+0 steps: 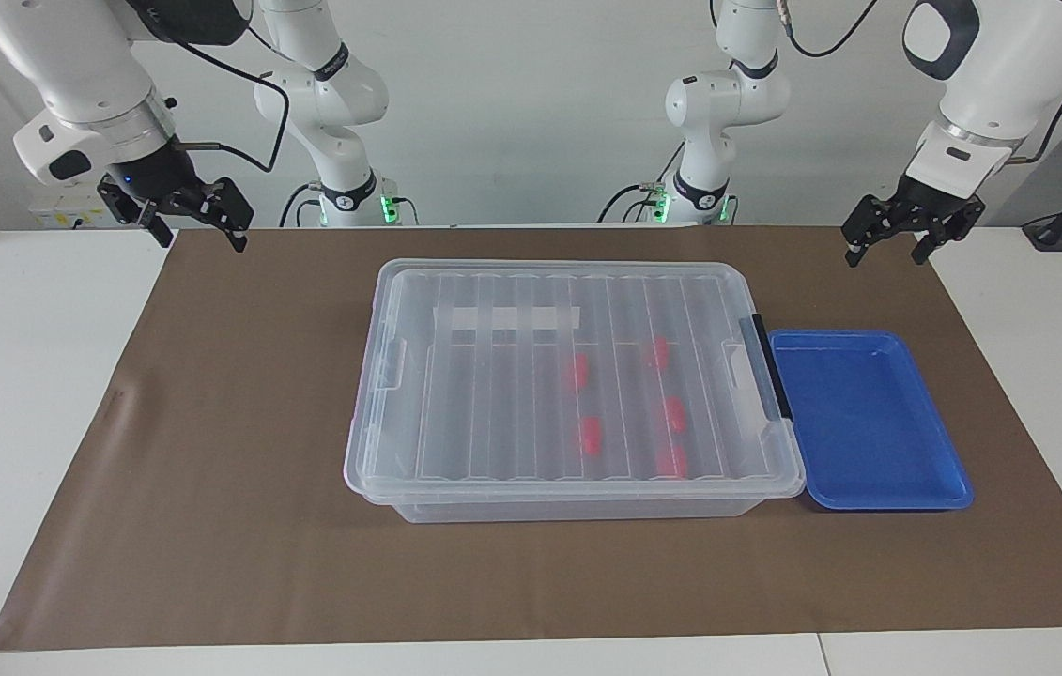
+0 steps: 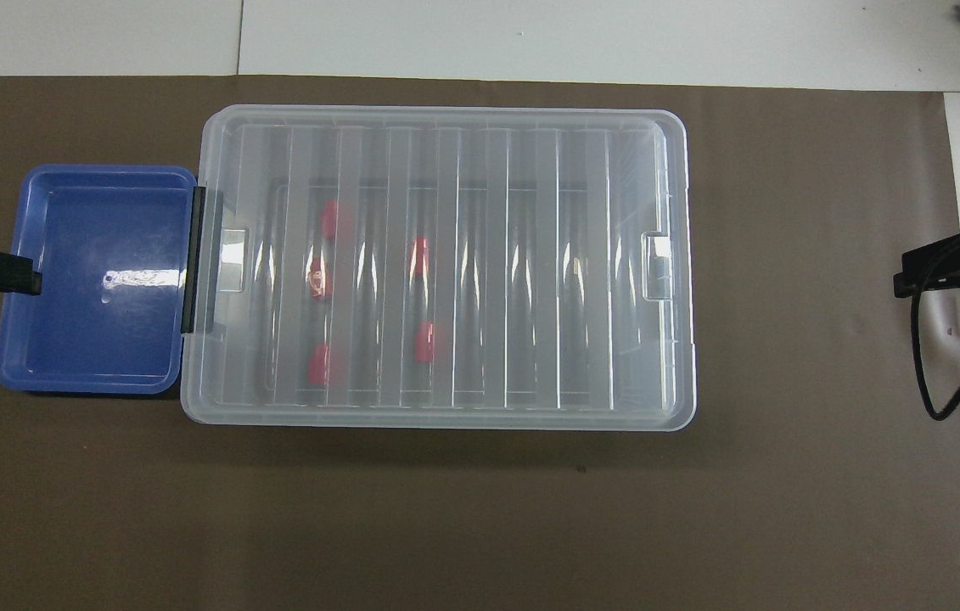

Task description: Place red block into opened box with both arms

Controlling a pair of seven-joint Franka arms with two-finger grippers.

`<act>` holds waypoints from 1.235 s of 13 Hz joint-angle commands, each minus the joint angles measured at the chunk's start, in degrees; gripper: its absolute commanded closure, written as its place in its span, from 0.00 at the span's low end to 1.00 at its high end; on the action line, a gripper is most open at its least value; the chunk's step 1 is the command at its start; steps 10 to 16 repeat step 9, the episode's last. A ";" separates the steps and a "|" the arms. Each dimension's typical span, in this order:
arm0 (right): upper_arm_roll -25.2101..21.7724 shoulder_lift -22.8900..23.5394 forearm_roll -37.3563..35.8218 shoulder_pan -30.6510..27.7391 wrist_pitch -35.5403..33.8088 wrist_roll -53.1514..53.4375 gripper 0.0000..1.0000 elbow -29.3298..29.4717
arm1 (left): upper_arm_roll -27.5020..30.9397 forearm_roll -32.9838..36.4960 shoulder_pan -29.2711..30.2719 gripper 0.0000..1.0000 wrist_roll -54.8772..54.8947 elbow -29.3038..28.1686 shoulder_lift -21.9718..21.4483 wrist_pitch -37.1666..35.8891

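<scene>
The clear box (image 1: 371, 451) (image 2: 446, 114) stands mid-mat with its ribbed lid shut on it and a black clip handle (image 1: 768, 366) at the left arm's end. Several red blocks (image 1: 592, 436) (image 2: 419, 255) lie inside on the floor of the box and show through the lid. My right gripper (image 1: 200, 237) hangs open and empty over the mat's corner near its own base. Over the other corner nearest the robots, my left gripper (image 1: 887, 253) waits, also open and empty. Neither gripper touches the box.
An empty blue tray (image 1: 869, 422) (image 2: 98, 280) sits on the brown mat (image 1: 230, 488) against the box's handle end. Two slimmer white arms (image 1: 343, 141) stand at the edge nearest the robots. A black cable (image 2: 929, 356) dangles from the right wrist.
</scene>
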 commanded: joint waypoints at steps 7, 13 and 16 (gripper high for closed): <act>0.94 -0.82 -2.44 -0.05 0.76 -0.64 0.00 -0.25 | -0.23 -0.67 0.65 0.00 -0.62 -1.38 -1.57 -0.05; 0.94 -0.74 -2.35 -0.05 0.76 -0.64 0.00 -0.25 | -0.23 -0.67 0.65 0.00 -0.62 -1.38 -1.66 -0.32; 0.94 -0.74 -2.35 -0.05 0.76 -0.64 0.00 -0.25 | -0.23 -0.67 0.65 0.00 -0.62 -1.38 -1.66 -0.32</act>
